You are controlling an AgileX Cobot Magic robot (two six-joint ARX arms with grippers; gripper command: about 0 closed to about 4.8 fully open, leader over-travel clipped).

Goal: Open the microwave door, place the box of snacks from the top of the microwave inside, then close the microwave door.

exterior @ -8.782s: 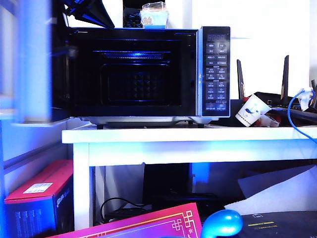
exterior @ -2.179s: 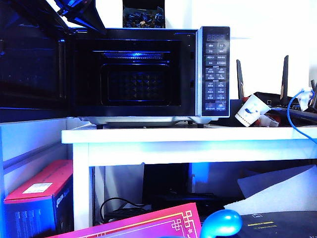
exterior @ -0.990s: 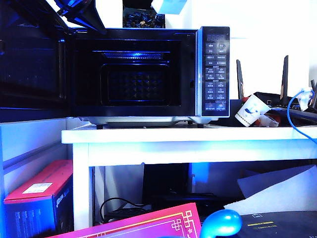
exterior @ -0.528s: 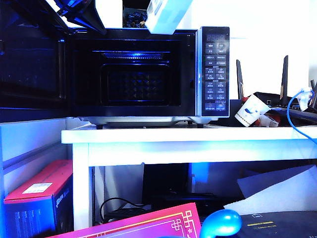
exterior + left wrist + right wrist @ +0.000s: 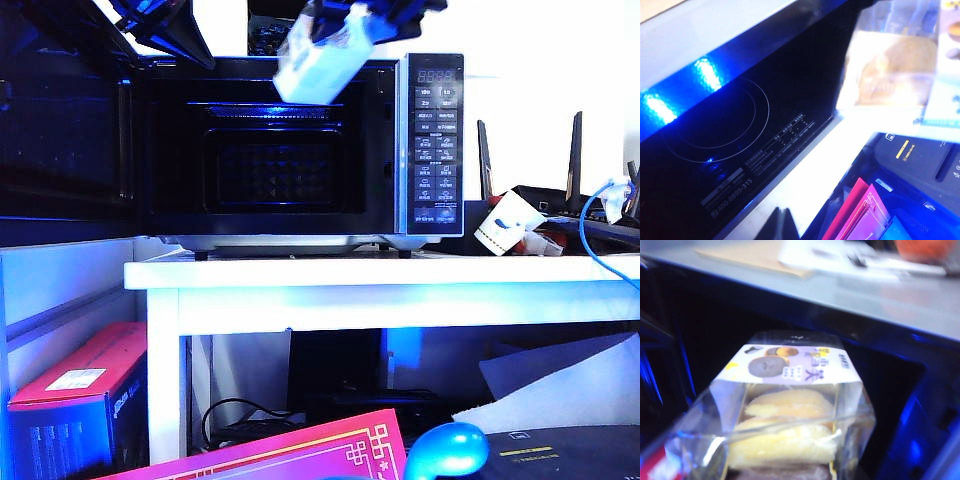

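The microwave (image 5: pixel 300 150) stood on the white table (image 5: pixel 380 275) with its cavity open, lit blue along the ceiling, and nothing lay on the patterned back or floor of that cavity. The microwave door (image 5: pixel 60 120) hung swung out wide to the left side of the exterior view, its glossy black inner face catching blue glints. The box of snacks (image 5: pixel 318 60) was in the air, tilted, just in front of the upper edge of the cavity opening and not yet inside. Up close it was a small clear plastic container (image 5: pixel 785 425) with crinkly walls, a pale label printed with small pictures across its top, and pale yellow cake-like pieces stacked within over a darker layer at the bottom. The right hand (image 5: pixel 385 15) reached in from the top of the exterior view and gripped the box, its fingers themselves hidden behind the package in the wrist view. The left hand (image 5: pixel 160 25) sat at the upper left, beside the top of the open door; I cannot tell whether it was open or closed. Behind the microwave's top a dark box (image 5: pixel 265 35) of wrapped pieces showed partly.
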